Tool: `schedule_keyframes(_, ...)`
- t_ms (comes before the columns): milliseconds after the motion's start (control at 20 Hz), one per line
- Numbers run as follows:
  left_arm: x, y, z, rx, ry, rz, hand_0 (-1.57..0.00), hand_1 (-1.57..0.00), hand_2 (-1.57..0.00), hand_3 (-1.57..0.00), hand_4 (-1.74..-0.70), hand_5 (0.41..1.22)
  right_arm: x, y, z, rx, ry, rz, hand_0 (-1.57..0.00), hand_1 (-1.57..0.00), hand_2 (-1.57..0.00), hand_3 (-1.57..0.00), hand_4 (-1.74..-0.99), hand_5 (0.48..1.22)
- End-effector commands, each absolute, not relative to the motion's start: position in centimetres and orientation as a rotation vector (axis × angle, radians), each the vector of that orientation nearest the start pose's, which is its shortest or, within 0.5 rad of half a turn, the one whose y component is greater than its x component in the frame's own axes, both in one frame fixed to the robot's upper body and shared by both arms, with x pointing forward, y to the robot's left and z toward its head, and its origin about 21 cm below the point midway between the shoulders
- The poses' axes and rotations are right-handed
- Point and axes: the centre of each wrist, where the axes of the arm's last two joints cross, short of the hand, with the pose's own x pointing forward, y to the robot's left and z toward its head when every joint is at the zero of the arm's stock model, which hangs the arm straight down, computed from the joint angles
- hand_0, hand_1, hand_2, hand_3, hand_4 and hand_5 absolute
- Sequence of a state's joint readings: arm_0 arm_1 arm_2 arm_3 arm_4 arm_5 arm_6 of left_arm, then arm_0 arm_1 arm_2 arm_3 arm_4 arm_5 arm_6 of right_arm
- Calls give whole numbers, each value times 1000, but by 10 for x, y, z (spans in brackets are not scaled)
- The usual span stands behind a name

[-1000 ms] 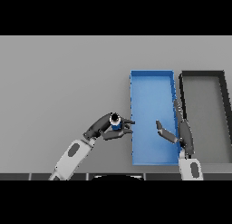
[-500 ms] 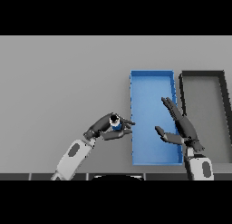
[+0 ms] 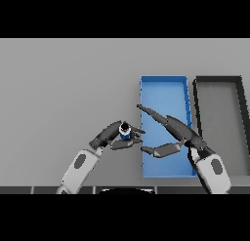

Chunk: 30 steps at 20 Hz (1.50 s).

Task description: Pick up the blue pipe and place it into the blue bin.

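My left hand (image 3: pixel 111 136) curls around the blue pipe (image 3: pixel 125 132), just at nine o'clock of the blue bin (image 3: pixel 163 84). My right hand (image 3: pixel 177 133) reaches over the bin, fingers straight and spread, pointing toward ten o'clock.

Light falls flat and even over the grey table (image 3: pixel 63 84) ahead of my hands, with no bright spot and no glare anywhere. Under my left hand (image 3: pixel 110 136) I see only a faint, soft darkening on the table, and my right hand (image 3: pixel 178 132) casts hardly any shadow into the blue bin (image 3: pixel 163 86) beneath it. Straight edges stay straight out to the sides beyond my right hand
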<state>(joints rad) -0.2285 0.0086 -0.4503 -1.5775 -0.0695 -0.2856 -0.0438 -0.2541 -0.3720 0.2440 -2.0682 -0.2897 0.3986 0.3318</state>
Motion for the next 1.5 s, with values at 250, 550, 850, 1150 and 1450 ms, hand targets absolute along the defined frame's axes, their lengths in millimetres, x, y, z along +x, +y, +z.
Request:
schedule_keyframes(250, 264, 99, 49, -593, -1722, -773, -1571, -1571, -1571, -1571, -1464, 1221, 250, -159, 184, 530, -1699, 1061, 1, 0, -48, 1, -1253, 554)
schedule_keyframes(550, 265, 100, 48, -584, -1691, -774, -1571, -1571, -1571, -1571, -1469, 1221, 269, -130, 196, 525, -1657, 1164, -23, -32, -83, 1, -1186, 521)
schedule_keyframes(850, 266, 100, 48, -563, -1667, -787, -1571, -1571, -1571, -1571, -1560, 1221, 278, -108, 197, 570, -1622, 1240, -507, -530, -538, -401, -1331, 489)
schedule_keyframes(1150, 267, 100, 49, -634, -1680, -732, -1571, -1571, -1571, -1532, -1690, 1221, 278, -96, 190, 667, -1628, 1186, -1286, -1287, -1300, -1102, -1606, 765)
schedule_keyframes(1450, 265, 96, 51, -641, -1676, -742, -1571, -1571, -1571, -1437, -1725, 1221, 275, -94, 187, 680, -1693, 1217, -1496, -1496, -1500, -1434, -1702, 1101)
